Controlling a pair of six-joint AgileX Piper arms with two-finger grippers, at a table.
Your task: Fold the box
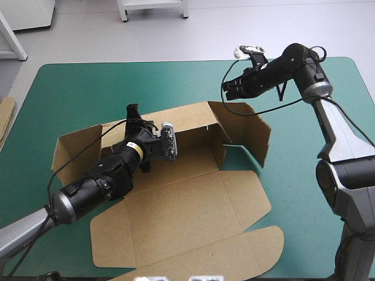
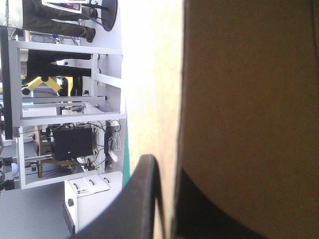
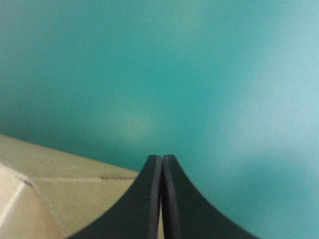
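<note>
So far the brown box [image 1: 193, 205] at the tabletop's [image 1: 70, 88] middle looks only half made: back wall and end flaps up, lid flat, left jaws pinching that wall, right jaws pressed together, empty, over the tabletop's far side.

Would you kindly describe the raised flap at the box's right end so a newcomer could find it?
On the teal-green table lies a half-folded brown box. At its end nearest the right gripper, one flap stands upright, unlike the lid, flat toward the near edge.
</note>
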